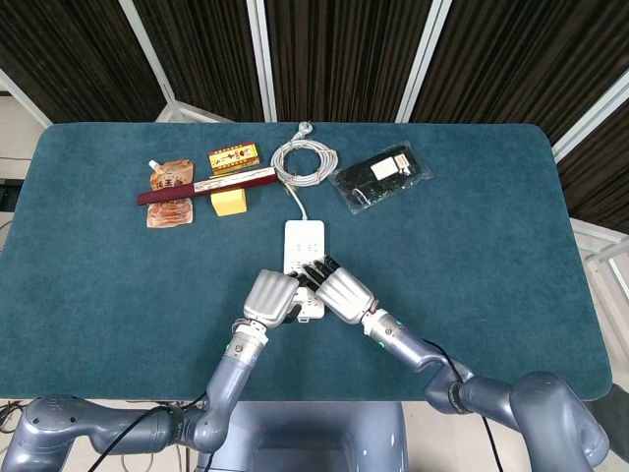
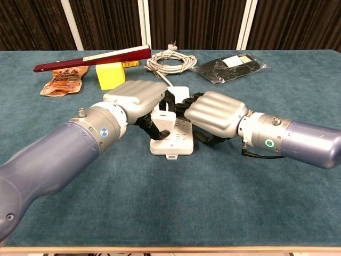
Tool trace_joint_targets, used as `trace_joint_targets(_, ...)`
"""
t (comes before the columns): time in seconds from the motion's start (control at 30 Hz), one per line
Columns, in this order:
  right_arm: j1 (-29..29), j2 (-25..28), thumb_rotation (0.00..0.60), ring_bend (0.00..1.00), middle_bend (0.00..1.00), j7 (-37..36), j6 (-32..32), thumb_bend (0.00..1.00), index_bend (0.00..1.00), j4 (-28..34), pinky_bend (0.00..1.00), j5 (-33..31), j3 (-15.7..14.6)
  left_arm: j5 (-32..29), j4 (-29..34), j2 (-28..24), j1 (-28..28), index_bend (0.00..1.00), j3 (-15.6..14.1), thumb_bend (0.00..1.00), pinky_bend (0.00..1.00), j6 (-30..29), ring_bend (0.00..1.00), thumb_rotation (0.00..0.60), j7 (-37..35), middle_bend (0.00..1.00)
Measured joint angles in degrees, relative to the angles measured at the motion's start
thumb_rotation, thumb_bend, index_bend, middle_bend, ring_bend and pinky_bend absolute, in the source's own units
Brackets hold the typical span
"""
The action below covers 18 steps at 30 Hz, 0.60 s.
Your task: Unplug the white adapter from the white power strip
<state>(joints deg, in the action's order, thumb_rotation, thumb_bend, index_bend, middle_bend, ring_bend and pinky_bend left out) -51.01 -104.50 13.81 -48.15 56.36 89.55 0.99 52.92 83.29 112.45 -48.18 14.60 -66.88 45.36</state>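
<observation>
The white power strip [image 1: 304, 244] lies lengthwise at the table's middle, its near end [image 2: 173, 145] between my two hands. A white adapter [image 2: 163, 118] stands on the strip's near half. My left hand [image 2: 136, 99] comes over it from the left, and its dark fingers grip the adapter's sides. My right hand [image 2: 216, 113] lies on the strip from the right, fingers curled down onto its top and edge. In the head view the left hand [image 1: 270, 296] and right hand [image 1: 340, 293] meet over the strip and hide the adapter.
The strip's coiled white cable [image 1: 304, 161] lies behind it. At the back left are a long dark-red box [image 1: 206, 185], a yellow block [image 1: 231, 203], an orange pouch [image 1: 169, 193] and a patterned yellow box [image 1: 233, 157]. A black bag [image 1: 381, 177] lies at the back right.
</observation>
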Motion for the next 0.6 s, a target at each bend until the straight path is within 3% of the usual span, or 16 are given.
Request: trace_joint_targets(0.6,0.10,0.36,0.600,0.17,0.27,1.24,-0.29,0.68,0.29,1.07,0.20,-0.59,0.61,1.15,3.29,-1.84,-0.16,0.79,1.01,0.39,0.69,-1.15,0.62,0.600,-0.37,0.85)
